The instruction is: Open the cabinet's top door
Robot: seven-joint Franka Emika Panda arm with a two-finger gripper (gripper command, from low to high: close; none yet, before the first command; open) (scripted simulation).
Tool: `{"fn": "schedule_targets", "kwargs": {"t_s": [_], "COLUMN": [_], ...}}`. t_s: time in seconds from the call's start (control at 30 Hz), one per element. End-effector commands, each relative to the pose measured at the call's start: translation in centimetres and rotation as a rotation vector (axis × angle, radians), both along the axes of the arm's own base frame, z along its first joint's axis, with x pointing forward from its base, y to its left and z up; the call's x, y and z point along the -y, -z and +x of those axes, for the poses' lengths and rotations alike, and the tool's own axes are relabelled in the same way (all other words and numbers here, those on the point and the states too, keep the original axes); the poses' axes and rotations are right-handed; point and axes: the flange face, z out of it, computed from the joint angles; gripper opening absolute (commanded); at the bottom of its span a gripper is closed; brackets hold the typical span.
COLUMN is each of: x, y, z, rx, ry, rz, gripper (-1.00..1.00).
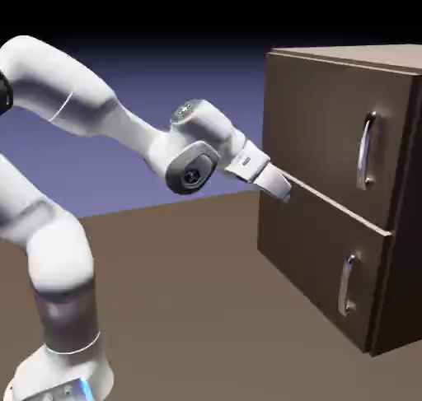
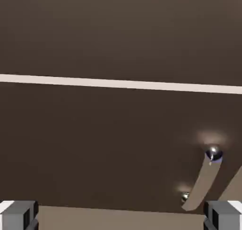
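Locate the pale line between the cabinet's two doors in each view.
Exterior view: the pale line slants down to the right across the cabinet front, starting by the pincer.
Hand view: it crosses the whole picture, above the middle.
Shared landmark: the pincer, fingertips at the hand view's bottom corners.

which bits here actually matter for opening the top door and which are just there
Belongs to the job:
- cabinet
- top door, shut
- its silver handle
- gripper, open, empty, level with the pale gap between the doors

Just there:
- lower door, shut
- its smaller handle
- floor
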Motion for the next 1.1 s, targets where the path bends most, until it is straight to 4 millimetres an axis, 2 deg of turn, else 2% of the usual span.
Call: {"fn": "schedule_targets", "kwargs": {"t_s": [0.0,0.3,0.57,0.83,1.07], "x": [-0.2,-1.7,-1.8,-0.8,0.9], "y": [-0.6,-5.4,-8.6,-10.7,-11.6], "z": [0.0,-0.2,-0.9,-1.4,-1.4], "rx": [0.012,0.12,0.221,0.324,0.414], "ry": [-0.006,-0.049,-0.065,-0.063,-0.051], "rz": [-0.002,-0.022,-0.034,-0.037,-0.032], "gripper": [0.0,0.0,0.0,0.0,0.0]}}
